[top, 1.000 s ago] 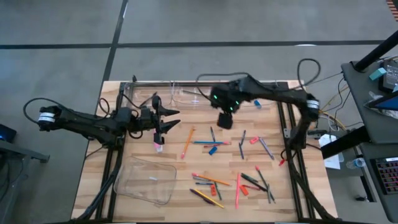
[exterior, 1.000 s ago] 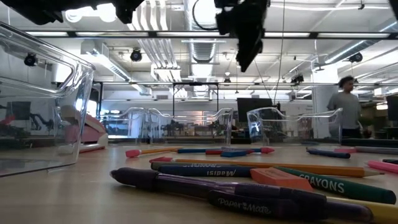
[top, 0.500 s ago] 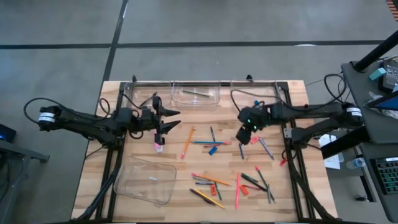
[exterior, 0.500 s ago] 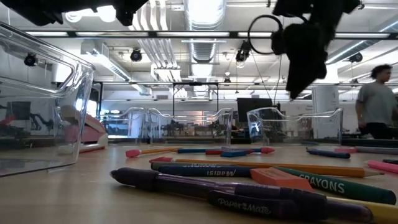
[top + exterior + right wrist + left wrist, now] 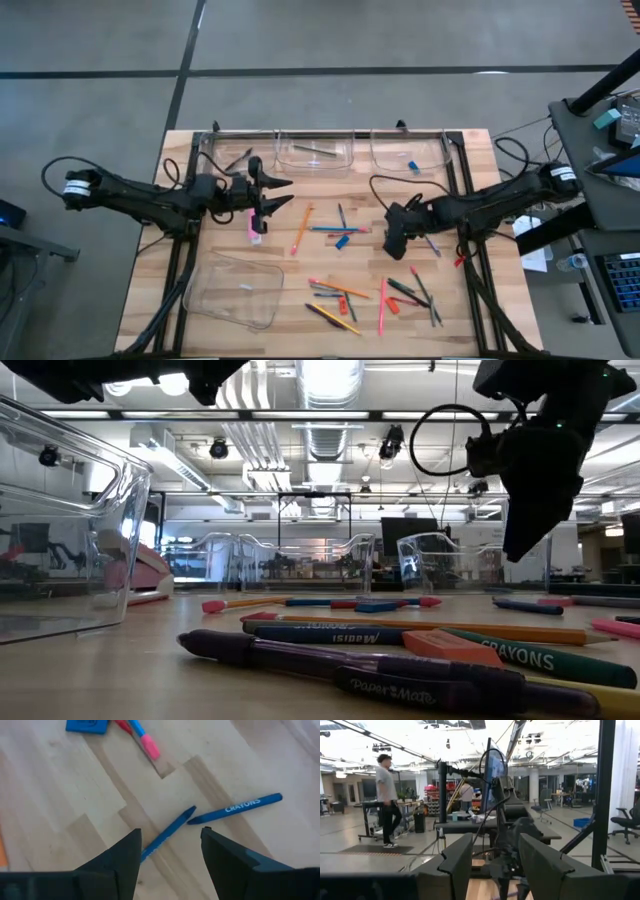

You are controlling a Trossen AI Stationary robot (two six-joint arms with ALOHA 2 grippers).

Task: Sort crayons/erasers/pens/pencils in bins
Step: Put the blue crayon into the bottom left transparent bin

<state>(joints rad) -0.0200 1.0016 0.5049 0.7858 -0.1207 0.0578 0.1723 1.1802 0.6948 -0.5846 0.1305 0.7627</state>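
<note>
Risk: right tool (image 5: 393, 240), fingers spread and empty, hangs above two blue crayons (image 5: 235, 808) lying tip to tip below it on the table (image 5: 230, 335); closing may catch both or push one away. Left tool (image 5: 268, 197) waits open, empty.

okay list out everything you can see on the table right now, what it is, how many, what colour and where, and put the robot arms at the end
bins: four, clear; three in a row along the far edge, one at the near left.
pencils: several, orange, pink, yellow; scattered over the middle and near right.
pens: several, dark; among the pencils.
crayons: at least two, blue; under the right gripper.
erasers: several, blue and orange-red; mid-table, among the near pencils and in the far right bin.
table: one, light wood.
left gripper: open, dark; over the table's left, empty.
right gripper: open, dark; low over the blue crayons, empty.
</note>
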